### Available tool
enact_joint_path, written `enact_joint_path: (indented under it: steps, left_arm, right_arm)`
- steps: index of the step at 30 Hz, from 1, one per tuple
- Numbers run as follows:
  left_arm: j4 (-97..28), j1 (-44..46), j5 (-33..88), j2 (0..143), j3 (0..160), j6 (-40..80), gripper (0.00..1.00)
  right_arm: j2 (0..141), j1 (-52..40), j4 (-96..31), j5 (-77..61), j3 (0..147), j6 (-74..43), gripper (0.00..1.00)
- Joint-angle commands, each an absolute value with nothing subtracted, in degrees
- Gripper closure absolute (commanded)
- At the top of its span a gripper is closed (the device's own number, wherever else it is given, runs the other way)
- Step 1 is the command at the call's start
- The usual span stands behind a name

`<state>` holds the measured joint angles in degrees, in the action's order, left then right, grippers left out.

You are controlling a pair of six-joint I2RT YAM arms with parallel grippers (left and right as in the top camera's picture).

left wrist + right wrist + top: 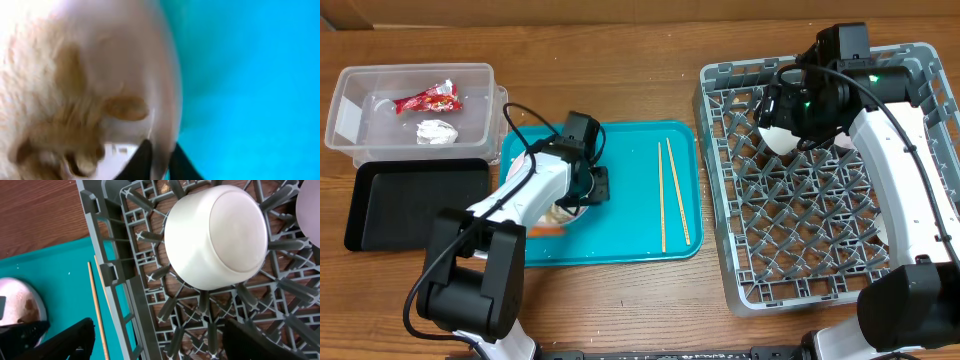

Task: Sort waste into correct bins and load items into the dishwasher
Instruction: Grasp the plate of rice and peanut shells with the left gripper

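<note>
We see a brown wood table [620,60]. At the left, the tub [350,90] holds the wrapper [427,98] and the tissue [436,131], so that trash looks sorted. The black tray [415,205] lies just beside it. On the teal tray [630,200], our left gripper [161,152] pinches the rim of the rice bowl [150,50], we think to tip the rice [45,110] out. The chopsticks [667,195] lie near it. In the rack [820,260], a white bowl [215,235] sits upside down so water can drain, and our right gripper [157,330] hangs wide above it, holding nothing
</note>
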<state>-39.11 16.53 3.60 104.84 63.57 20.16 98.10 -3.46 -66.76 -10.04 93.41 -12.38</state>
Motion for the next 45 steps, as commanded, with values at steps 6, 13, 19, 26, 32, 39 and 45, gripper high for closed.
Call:
enact_joint_path:
  steps: [6,13,19,26,32,39,45]
  left_arm:
    - [-41.87,16.95,-3.44,106.80,65.84,16.62,0.96]
    - [-42.22,16.95,-3.62,106.80,67.35,16.21,0.96]
    - [-48.42,16.91,-3.66,106.80,72.29,16.25,0.96]
    - [-57.95,16.91,-7.49,106.80,80.36,16.75,0.96]
    - [-62.57,16.91,-8.38,106.80,83.46,16.95,0.96]
    - [-64.58,16.91,-10.09,106.80,83.81,18.24,0.96]
    - [-64.84,16.91,-10.74,106.80,83.81,18.35,0.96]
  right_arm:
    - [96.23,-3.46,-67.02,-9.89,93.78,-12.25,0.16]
    - [96.23,-3.46,-67.02,-9.89,93.78,-12.25,0.16]
    - [96.23,-3.46,-67.57,-9.89,93.78,-12.25,0.16]
    - [96.23,-3.44,-67.68,-9.87,93.78,-12.25,0.16]
    - [96.23,-3.46,-67.68,-9.89,93.78,-12.25,0.16]
    - [96.23,-3.46,-67.66,-9.89,93.78,-12.27,0.16]
    - [96.23,-3.46,-67.68,-9.89,93.78,-12.27,0.16]
